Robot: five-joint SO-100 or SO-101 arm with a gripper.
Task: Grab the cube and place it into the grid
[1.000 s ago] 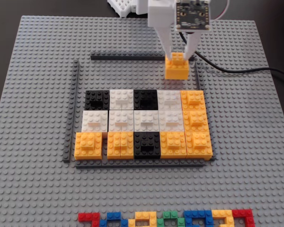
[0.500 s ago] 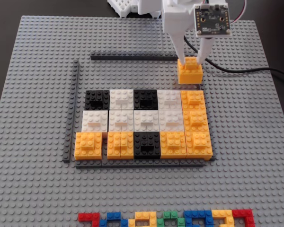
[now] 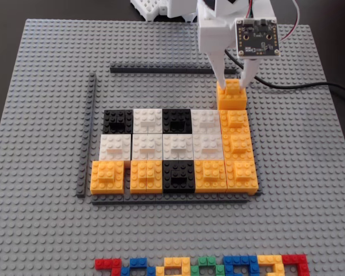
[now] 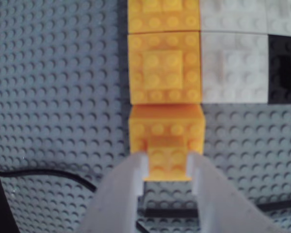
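Fixed view. White gripper (image 3: 234,80) reaches down from the top edge, its two fingers closed narrow on the small raised brick atop the orange-yellow cube (image 3: 232,96). The cube sits directly under the fingertips, on the grey studded baseplate (image 3: 46,230). A small circuit board (image 3: 256,38) rides on the arm just above the gripper, and a black cable (image 3: 293,86) trails off to the right of it. Immediately below the gripper in this view, touching the held cube's lower edge, lies the grid (image 3: 175,150): rows of black, white and orange cubes, with the orange column at its right end in line with the gripper. A thin dark-grey strip (image 3: 161,69) lies left of the gripper, level with the fingertips; another strip (image 3: 87,135) stands farther left, along the grid's side. A row of small multicoloured bricks (image 3: 201,267) lies well apart, at the bottom edge.

Wrist view. The two pale fingers (image 4: 121,194) enter from the bottom edge and pinch the raised brick of the cube (image 4: 167,127) from both sides. Just beyond the cube, touching it, the grid's orange cubes (image 4: 165,68) run away from the gripper, with white cubes (image 4: 233,68) to their right and a black cube (image 4: 285,68) at the far right edge. The black cable (image 4: 48,174) lies on the baseplate (image 4: 53,87) to the left of the fingers.
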